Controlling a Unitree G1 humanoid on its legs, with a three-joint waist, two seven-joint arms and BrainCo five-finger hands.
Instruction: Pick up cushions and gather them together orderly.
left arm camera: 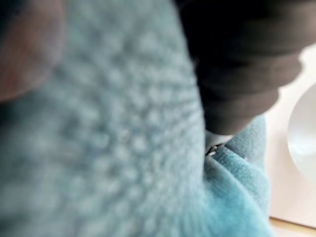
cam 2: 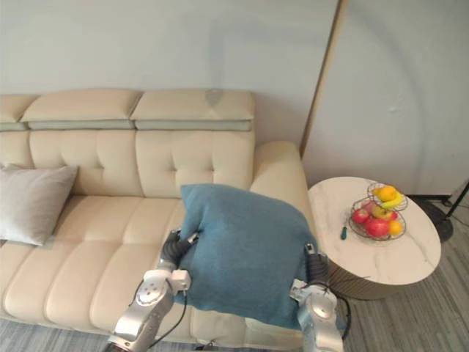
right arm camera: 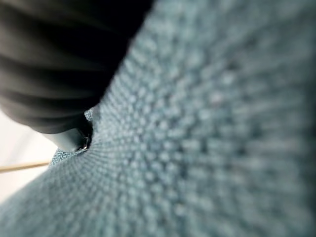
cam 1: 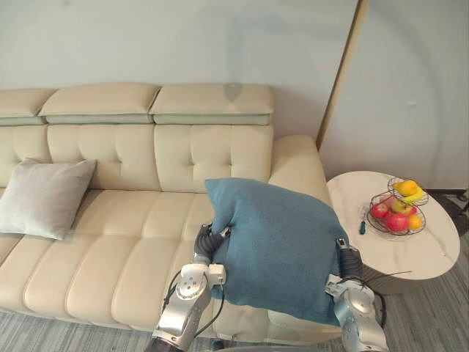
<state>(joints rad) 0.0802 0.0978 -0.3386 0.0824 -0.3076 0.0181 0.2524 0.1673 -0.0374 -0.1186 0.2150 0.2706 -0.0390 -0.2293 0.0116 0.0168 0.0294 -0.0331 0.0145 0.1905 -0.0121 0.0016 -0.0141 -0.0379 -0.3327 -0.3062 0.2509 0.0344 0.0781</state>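
Cream sofa behind; blue cushion between left hand, right hand; grips hold it up.

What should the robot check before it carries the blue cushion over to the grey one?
1. The blue cushion is held between the left robot hand and the right robot hand: ok.
2. The grip is tight enough: ok, it holds the cushion up.
3. The grey cushion sits further left on the sofa, leaning on its back: ok.
4. The fruit basket on the side table stands apart from the blue cushion: ok.
5. The seat right under the blue cushion: cannot tell, hidden.
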